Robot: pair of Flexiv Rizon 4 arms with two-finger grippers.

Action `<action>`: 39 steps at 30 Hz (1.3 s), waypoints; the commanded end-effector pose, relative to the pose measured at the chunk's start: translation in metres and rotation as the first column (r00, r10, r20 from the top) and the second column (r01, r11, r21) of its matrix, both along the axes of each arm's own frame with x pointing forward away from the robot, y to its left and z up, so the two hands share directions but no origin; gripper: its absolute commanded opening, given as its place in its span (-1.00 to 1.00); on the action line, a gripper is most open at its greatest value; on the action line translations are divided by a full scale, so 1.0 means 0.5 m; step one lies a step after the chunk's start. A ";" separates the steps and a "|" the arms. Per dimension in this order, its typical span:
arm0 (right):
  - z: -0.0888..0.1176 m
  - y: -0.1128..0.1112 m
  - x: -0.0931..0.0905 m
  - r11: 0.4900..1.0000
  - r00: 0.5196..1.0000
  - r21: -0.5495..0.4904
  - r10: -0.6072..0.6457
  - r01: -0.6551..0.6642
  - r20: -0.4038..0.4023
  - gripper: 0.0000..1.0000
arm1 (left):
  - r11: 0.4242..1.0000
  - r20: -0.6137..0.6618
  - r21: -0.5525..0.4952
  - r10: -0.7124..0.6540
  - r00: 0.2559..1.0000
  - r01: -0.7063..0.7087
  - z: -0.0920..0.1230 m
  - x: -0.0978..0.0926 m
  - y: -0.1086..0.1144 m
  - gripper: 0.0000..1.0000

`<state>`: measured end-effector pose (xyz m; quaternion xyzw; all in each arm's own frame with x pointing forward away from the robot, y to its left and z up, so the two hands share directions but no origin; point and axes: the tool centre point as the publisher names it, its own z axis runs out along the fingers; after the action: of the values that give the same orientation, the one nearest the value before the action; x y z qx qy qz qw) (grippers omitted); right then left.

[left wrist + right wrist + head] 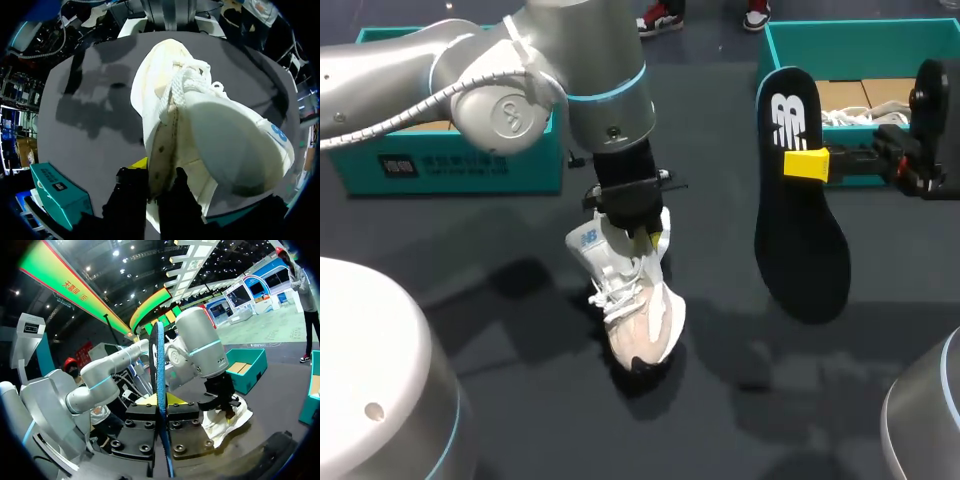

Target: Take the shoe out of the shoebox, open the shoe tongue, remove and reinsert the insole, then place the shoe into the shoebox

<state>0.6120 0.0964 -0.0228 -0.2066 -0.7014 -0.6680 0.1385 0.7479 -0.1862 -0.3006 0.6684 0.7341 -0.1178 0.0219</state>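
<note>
Shoe [630, 300], white with loose laces, in closed left tool [642, 238]; black insole [800, 245] in closed right tool [807, 163].

Collar of shoe [632, 300] hidden under left end effector [642, 238], its fingertips [141, 163] mostly buried against shoe, box [840, 33] right of shoe cut off by edge

Two shoes [632, 305], one insole [802, 235], two shoeboxes [470, 168] [865, 36]

Head overhead, wrists close, sharing shoe [640, 312]
</note>
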 end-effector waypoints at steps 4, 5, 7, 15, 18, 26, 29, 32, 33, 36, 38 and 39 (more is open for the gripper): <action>-0.002 -0.001 -0.010 1.000 1.000 0.000 -0.009 0.009 0.000 -1.00 | 0.998 0.024 0.011 -0.055 0.998 0.055 -0.020 -0.012 -0.023 -1.00; -0.002 -0.001 -0.010 1.000 1.000 0.000 -0.009 0.009 0.000 -1.00 | 0.998 0.024 0.013 -0.059 0.998 0.059 -0.022 -0.014 -0.026 -1.00; -0.002 -0.001 -0.010 1.000 1.000 0.000 -0.009 0.009 0.000 -1.00 | 0.998 0.025 0.011 -0.068 0.997 0.067 -0.026 -0.018 -0.031 -1.00; -0.002 -0.001 -0.010 1.000 1.000 0.000 -0.009 0.009 0.000 -1.00 | 0.997 -0.005 0.039 -0.060 0.998 0.060 -0.051 -0.020 -0.041 -1.00; -0.002 -0.001 -0.010 1.000 1.000 0.000 -0.009 0.009 0.000 -1.00 | 0.997 -0.015 0.044 -0.070 0.997 0.071 -0.062 -0.018 -0.046 -1.00; -0.002 -0.001 -0.010 1.000 1.000 0.000 -0.009 0.009 0.000 -1.00 | 0.994 -0.051 0.069 -0.081 0.995 0.084 -0.096 -0.011 -0.066 -1.00; -0.002 -0.001 -0.010 1.000 1.000 0.000 -0.009 0.009 0.000 -1.00 | 0.992 -0.051 0.090 -0.079 0.996 0.083 -0.114 -0.007 -0.077 -1.00; -0.002 -0.001 -0.010 1.000 1.000 0.000 -0.009 0.009 0.000 -1.00 | 0.991 -0.052 0.099 -0.082 0.995 0.087 -0.130 -0.004 -0.086 -1.00; -0.002 -0.001 -0.010 1.000 1.000 0.000 -0.009 0.009 0.000 -1.00 | 0.991 -0.052 0.100 -0.083 0.995 0.088 -0.133 -0.004 -0.088 -1.00; -0.002 -0.001 -0.010 1.000 1.000 0.000 -0.009 0.009 0.000 -1.00 | 0.989 -0.050 0.108 -0.094 0.994 0.099 -0.142 -0.008 -0.094 -1.00; -0.002 -0.001 -0.010 1.000 1.000 0.000 -0.009 0.009 0.000 -1.00 | 0.988 -0.047 0.115 -0.102 0.994 0.107 -0.148 -0.011 -0.098 -1.00; -0.002 -0.001 -0.010 1.000 1.000 0.000 -0.009 0.009 0.000 -1.00 | 0.988 -0.047 0.115 -0.102 0.994 0.107 -0.149 -0.011 -0.098 -1.00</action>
<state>0.6120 0.0964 -0.0228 -0.2066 -0.7014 -0.6680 0.1385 0.7415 -0.2284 -0.3704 0.7034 0.7036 -0.0948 -0.0343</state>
